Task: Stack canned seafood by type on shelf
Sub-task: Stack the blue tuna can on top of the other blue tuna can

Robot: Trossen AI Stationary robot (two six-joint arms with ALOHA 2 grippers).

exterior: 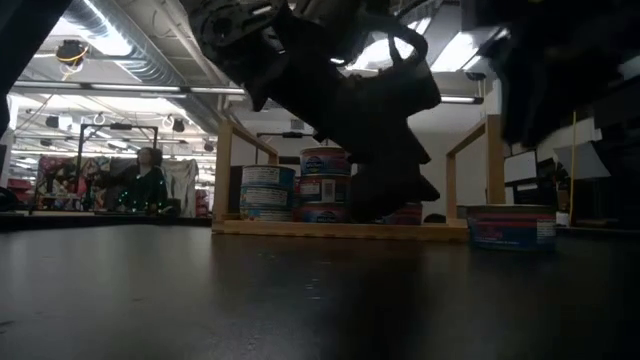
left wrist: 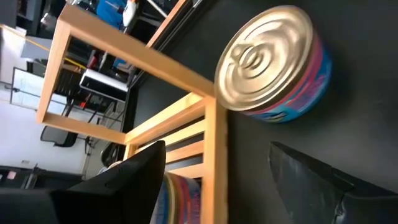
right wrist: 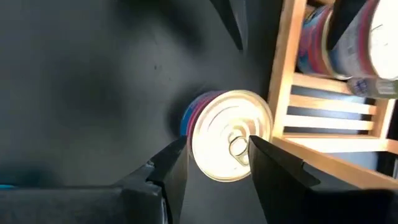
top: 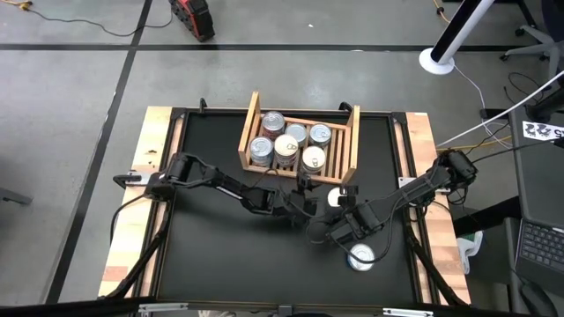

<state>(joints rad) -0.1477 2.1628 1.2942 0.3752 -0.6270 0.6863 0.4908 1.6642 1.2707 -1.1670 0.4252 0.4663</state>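
The light wooden shelf (top: 249, 128) sits at the table's far middle and holds several silver-lidded tins (top: 284, 145), some of them stacked. One tin with a pink and blue label (top: 335, 198) stands on the black table just off the shelf's near right corner (left wrist: 273, 62). My right gripper (right wrist: 217, 143) hovers over this tin (right wrist: 230, 134), open, a finger at each side of it. My left gripper (left wrist: 217, 155) is open and empty, level with the shelf's near board (left wrist: 211, 124), just left of that tin. Another tin (top: 361, 257) rests nearer, under the right arm.
The two grippers crowd together (top: 322, 211) by the shelf's near edge. The shelf's raised side boards (top: 354, 132) stand higher than the tins. In the low view a lone tin (exterior: 510, 225) stands right of the shelf (exterior: 225, 170). Wooden borders (top: 141, 176) flank the black mat.
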